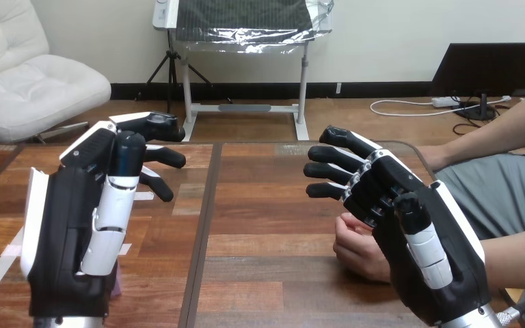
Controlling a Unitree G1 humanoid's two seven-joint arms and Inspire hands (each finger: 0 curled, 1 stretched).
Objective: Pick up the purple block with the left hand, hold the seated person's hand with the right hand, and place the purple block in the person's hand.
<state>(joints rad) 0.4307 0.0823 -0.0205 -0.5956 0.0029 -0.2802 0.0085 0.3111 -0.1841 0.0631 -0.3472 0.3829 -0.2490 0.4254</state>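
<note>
My left hand (75,225) is raised over the table's left part, its fingers stretched out to the right and holding nothing. A sliver of the purple block (117,285) shows on the table just past the palm's lower right edge; the rest is hidden behind the hand. My right hand (410,232) is raised at the right with relaxed, straight fingers pointing left. The person's hand (359,247) rests on the table as a loose fist, right beside and partly behind my right palm. I cannot tell whether the two touch; no finger curls round it.
The wooden table (266,225) has a dark seam running down its middle. White tape strips (0,265) lie at the left. The person's other forearm (492,130) lies just outside the table's far right corner.
</note>
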